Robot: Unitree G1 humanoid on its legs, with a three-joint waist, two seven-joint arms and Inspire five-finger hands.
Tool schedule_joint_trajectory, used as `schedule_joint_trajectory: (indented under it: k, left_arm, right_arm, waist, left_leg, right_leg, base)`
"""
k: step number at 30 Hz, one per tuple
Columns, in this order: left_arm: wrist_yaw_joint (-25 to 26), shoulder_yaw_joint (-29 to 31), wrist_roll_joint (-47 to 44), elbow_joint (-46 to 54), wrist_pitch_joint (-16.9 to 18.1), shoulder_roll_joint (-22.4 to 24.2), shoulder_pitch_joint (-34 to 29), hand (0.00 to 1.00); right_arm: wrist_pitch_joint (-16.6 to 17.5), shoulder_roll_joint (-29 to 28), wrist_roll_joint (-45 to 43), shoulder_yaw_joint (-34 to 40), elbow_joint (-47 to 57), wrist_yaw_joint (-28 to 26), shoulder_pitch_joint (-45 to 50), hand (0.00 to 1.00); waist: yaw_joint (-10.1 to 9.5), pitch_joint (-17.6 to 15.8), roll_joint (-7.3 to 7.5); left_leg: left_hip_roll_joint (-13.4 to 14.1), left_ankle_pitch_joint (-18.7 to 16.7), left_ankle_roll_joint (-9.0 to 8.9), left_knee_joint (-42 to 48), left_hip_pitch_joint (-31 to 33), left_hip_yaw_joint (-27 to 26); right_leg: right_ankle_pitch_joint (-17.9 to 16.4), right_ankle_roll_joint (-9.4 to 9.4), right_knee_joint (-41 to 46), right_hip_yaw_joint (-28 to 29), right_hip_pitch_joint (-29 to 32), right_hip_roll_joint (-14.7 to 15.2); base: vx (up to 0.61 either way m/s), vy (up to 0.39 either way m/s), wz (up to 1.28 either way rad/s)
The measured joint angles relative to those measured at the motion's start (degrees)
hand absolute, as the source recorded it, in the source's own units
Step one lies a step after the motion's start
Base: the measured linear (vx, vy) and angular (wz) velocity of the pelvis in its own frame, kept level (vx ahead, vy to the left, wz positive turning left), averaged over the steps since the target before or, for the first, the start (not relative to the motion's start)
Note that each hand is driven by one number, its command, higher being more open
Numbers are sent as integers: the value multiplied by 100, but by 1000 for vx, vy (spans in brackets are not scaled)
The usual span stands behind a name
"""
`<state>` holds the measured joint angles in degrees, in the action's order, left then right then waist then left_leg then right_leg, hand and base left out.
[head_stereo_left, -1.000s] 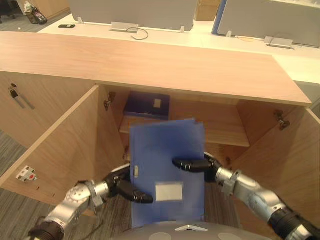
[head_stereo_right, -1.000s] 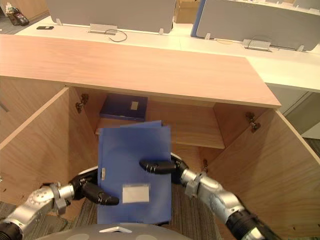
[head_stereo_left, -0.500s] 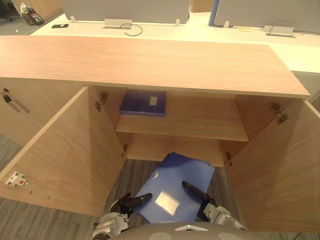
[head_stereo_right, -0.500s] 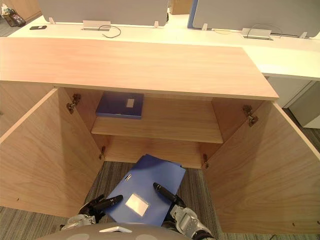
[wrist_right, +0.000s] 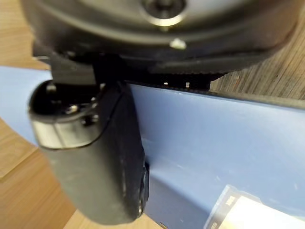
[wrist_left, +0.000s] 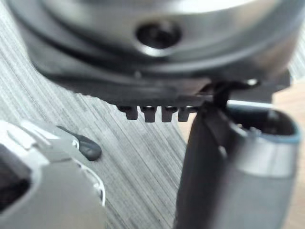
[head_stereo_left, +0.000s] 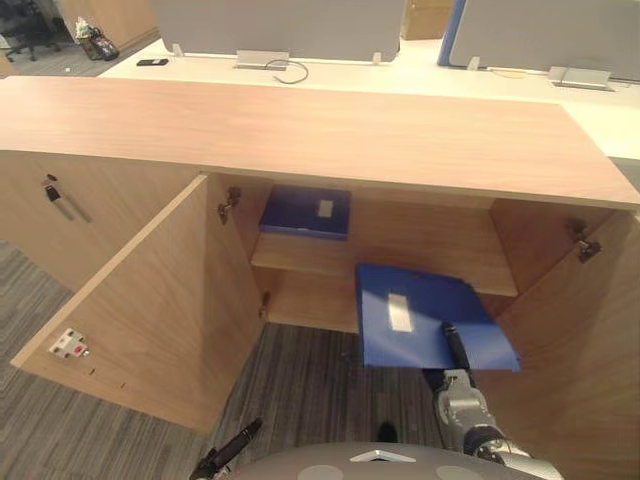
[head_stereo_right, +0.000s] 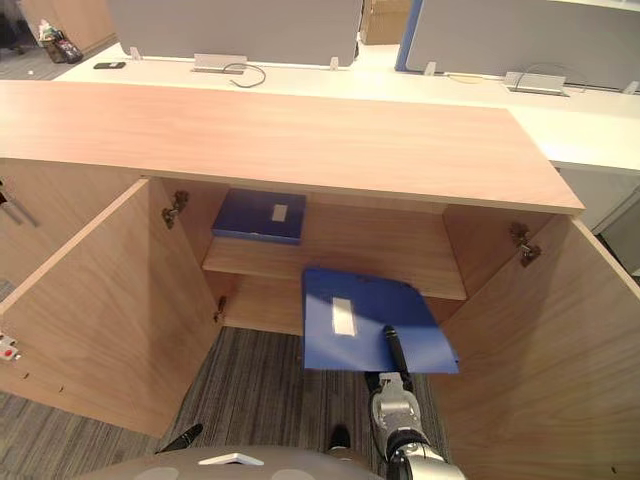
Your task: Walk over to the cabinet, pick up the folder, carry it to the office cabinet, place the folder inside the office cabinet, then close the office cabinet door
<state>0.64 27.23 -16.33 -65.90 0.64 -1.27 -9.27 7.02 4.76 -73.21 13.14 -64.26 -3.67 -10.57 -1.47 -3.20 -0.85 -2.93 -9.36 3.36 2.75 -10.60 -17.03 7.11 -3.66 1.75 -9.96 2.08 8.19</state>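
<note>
Left third of the frame: left door [head_stereo_left: 150,290] of the office cabinet [head_stereo_left: 300,130] swung wide open over grey carpet.

Lower left, at the bottom edge: left hand [head_stereo_left: 232,448], the finger on show straight, holding nothing, well apart from the work.

Centre, upper shelf [head_stereo_left: 400,262]: a second dark-blue folder [head_stereo_left: 305,212] lies flat at its left end.

Centre right: blue folder [head_stereo_left: 425,315] held about level in front of the opening, below the shelf's front edge, white label [head_stereo_left: 399,313] up. Cannot tell whether its far edge has crossed into the cabinet.

Right hand [head_stereo_left: 455,352] grips it at the near edge, right of the label: thumb [wrist_right: 102,157] lies flat on the cover, fingers hidden underneath, a pinch.

Handling, as judged: light, stiff board that stays flat from a hold on one edge. The cover looks smooth, so it could pivot or slip under the thumb. The hold near the middle of the near edge helps steady it.

Far right: right door [head_stereo_left: 590,330] open.
</note>
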Motion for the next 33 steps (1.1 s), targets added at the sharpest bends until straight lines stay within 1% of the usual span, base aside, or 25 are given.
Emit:
schedule_joint_trajectory:
  k: [2,4,6,10,12,13,14,15,16,17,18,19,20,21,22,23,24,25,26,27,28,29,31,32,33]
  left_arm:
    - [-4,-3,-35,12,8,36,-22,100]
    - [-5,-62,-90,25,11,50,-21,100]
    - [-5,-147,-110,58,14,39,-25,100]
    - [-25,-192,-105,120,19,58,-18,100]
    - [-25,-160,-104,124,23,83,-18,100]
    - [-30,-167,-103,123,25,78,-15,100]
    - [-32,-168,-103,123,26,74,-12,100]
    - [-36,-178,-108,123,27,39,37,100]
    - [-34,-190,-107,122,27,34,38,100]
    - [-33,-223,-108,122,27,23,46,100]
    - [-26,-254,-116,123,28,17,48,100]
    - [-9,-339,-121,123,29,1,65,100]
    - [-7,-403,-129,124,29,6,86,100]
    - [-7,-433,-132,124,29,11,93,100]
    - [0,-445,-132,124,26,13,101,100]
    - [26,-444,-131,125,27,34,160,100]
    - [34,-443,-126,127,28,46,187,100]
    - [43,-442,-115,134,31,69,211,100]
    - [40,-439,-103,138,32,89,207,100]
    - [34,-431,-102,166,32,116,213,100]
    - [26,-399,-102,272,38,131,214,100]
    - [34,-358,-103,408,57,157,192,100]
    - [44,-315,-102,530,73,175,144,100]
    - [63,-301,-102,614,100,239,62,100]
    - [81,-309,-101,612,164,364,-32,100]
  right_arm:
    - [7,-83,-32,-1,2,45,-135,0]
    - [5,-201,-59,-14,156,80,-202,0]
    - [3,-379,-159,-33,411,80,-219,0]
    - [21,-496,-176,-92,454,88,-442,0]
    - [92,-493,-175,-223,455,134,-444,0]
    - [104,-497,-172,-295,455,145,-444,0]
    - [104,-498,-172,-311,455,145,-444,0]
    - [103,-497,-173,-341,455,145,-444,0]
    - [104,-495,-173,-341,455,145,-444,0]
    - [104,-486,-173,-335,455,145,-447,0]
    - [104,-480,-173,-315,454,147,-447,0]
    - [106,-449,-173,-273,455,147,-452,0]
    - [114,-401,-179,-247,454,166,-522,0]
    - [116,-383,-182,-245,450,184,-579,0]
    - [134,-343,-200,-241,450,187,-668,0]
    - [166,-284,-214,-232,450,191,-710,0]
    - [199,-248,-253,-234,451,205,-735,0]
    - [245,-221,-277,-229,451,222,-783,0]
    - [274,-237,-329,-227,457,234,-802,0]
    - [325,-237,-413,-165,516,265,-833,0]
    - [400,-260,-422,-6,689,286,-842,0]
    - [466,-271,-421,140,853,290,-842,0]
    - [542,-278,-418,268,980,295,-842,0]
    - [610,-270,-418,324,1065,305,-832,0]
    - [624,-206,-415,326,1074,306,-829,0]
  waist:
    - [-10,-19,-2]
    - [-23,-27,-18]
    - [-24,-61,-18]
    - [-32,-165,-44]
    - [-75,-171,-67]
    - [-98,-170,-67]
    - [-105,-170,-68]
    - [-117,-172,-74]
    - [-118,-172,-79]
    - [-123,-176,-95]
    - [-116,-170,-107]
    - [-116,-156,-151]
    - [-147,-169,-226]
    - [-151,-178,-254]
    - [-148,-194,-283]
    - [-153,-218,-320]
    - [-153,-240,-372]
    - [-183,-290,-427]
    - [-218,-305,-422]
    - [-250,-291,-456]
    - [-299,-322,-416]
    - [-328,-369,-373]
    - [-352,-411,-321]
    - [-335,-401,-373]
    - [-314,-360,-550]
  left_leg:
    - [-40,25,32,-30,-1,-28]
    - [-58,78,55,-121,15,-90]
    - [-59,90,-2,-197,19,-127]
    - [30,164,-136,-306,26,-145]
    - [154,120,-222,-307,21,-122]
    - [241,71,-297,-302,23,-107]
    - [268,57,-316,-301,24,-91]
    - [424,-18,-435,-279,25,-9]
    - [452,-32,-454,-269,25,2]
    - [575,-126,-548,-133,73,53]
    - [659,-204,-540,33,141,95]
    - [833,-438,-581,434,316,177]
    - [1000,-636,-644,793,450,202]
    - [1063,-695,-662,957,509,204]
    - [1142,-747,-673,1416,650,215]
    - [1232,-767,-674,2145,865,237]
    - [1339,-724,-605,2881,1070,241]
    - [1518,-657,-506,3973,1433,231]
    - [1603,-735,-516,4284,1573,191]
    - [1673,-879,-515,4452,1749,135]
    - [1663,-1007,-528,4400,2010,113]
    - [1647,-1053,-587,4144,2240,97]
    - [1612,-994,-649,3557,2440,125]
    - [1561,-725,-680,2852,2513,270]
    - [1559,303,-866,2190,2474,526]
  right_leg:
    - [-185,35,358,-317,157,130]
    - [-244,109,485,-535,291,218]
    - [-242,106,491,-594,357,211]
    - [-240,108,337,-693,353,95]
    - [-262,139,206,-762,268,-37]
    - [-320,218,187,-808,253,-114]
    - [-338,238,179,-830,243,-138]
    - [-458,277,105,-947,161,-284]
    - [-486,282,104,-963,150,-307]
    - [-594,296,116,-1041,129,-387]
    - [-646,288,114,-1090,105,-433]
    - [-705,301,110,-1184,53,-535]
    - [-731,331,45,-1221,-26,-667]
    - [-733,334,-11,-1223,-83,-718]
    - [-735,337,-141,-1211,-204,-767]
    - [-736,340,-246,-1195,-383,-786]
    - [-739,347,-335,-1190,-563,-811]
    - [-794,428,-410,-1085,-821,-799]
    - [-810,452,-428,-1003,-896,-794]
    - [-819,461,-448,-903,-972,-744]
    - [-824,455,-471,-789,-1057,-595]
    - [-837,430,-444,-747,-1110,-414]
    - [-994,184,-239,-718,-1127,-120]
    - [-1155,-63,-83,-702,-1153,34]
    - [-1268,-296,-10,-676,-1177,29]
  base:
    - [-54,18,0]
    - [-65,23,-11]
    - [-21,4,-13]
    - [34,-37,-3]
    - [105,-94,4]
    - [113,-94,2]
    - [180,-133,13]
    - [178,-122,15]
    - [236,-150,22]
    - [173,-112,17]
    - [233,-147,27]
    - [250,-152,19]
    - [264,-135,9]
    - [258,-114,-11]
    - [250,-85,-17]
    - [285,-80,-17]
    - [286,-14,-24]
    - [233,38,-31]
    - [188,81,-42]
    - [180,129,-49]
    - [240,223,-51]
    - [225,238,-42]
    - [154,227,-22]
    - [192,351,-22]
    - [201,379,-22]
